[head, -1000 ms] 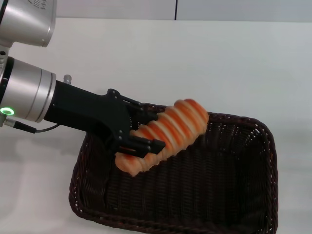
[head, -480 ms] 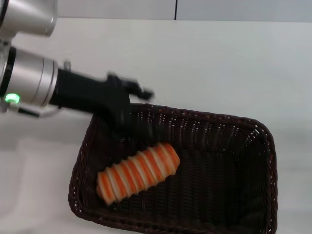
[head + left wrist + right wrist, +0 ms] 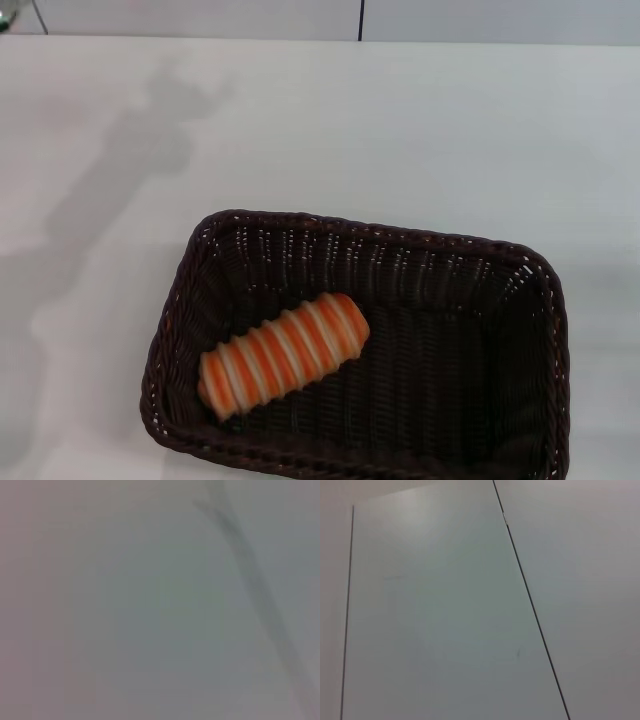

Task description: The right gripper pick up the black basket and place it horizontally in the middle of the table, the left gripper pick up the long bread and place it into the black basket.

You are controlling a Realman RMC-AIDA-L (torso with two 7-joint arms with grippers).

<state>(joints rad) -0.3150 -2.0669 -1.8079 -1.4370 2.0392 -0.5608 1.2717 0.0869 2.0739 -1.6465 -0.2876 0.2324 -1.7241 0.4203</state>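
The black basket point(image 3: 540, 300) sits on the white table point(image 3: 400, 130) in the near middle of the head view, its long side running left to right. The long bread point(image 3: 283, 352), striped orange and cream, lies inside the basket at its left end, tilted with one end toward the near left corner. Neither gripper shows in any view. Only a shadow of the left arm falls on the table at the far left. Both wrist views show only plain pale surface.
The table's far edge meets a pale wall with a dark vertical seam point(image 3: 360, 20). A small bit of the left arm point(image 3: 10, 15) shows in the top left corner of the head view.
The left gripper let go of the long bread, which dropped into the basket's left end. The left arm then drew back up and left, out of the head view.
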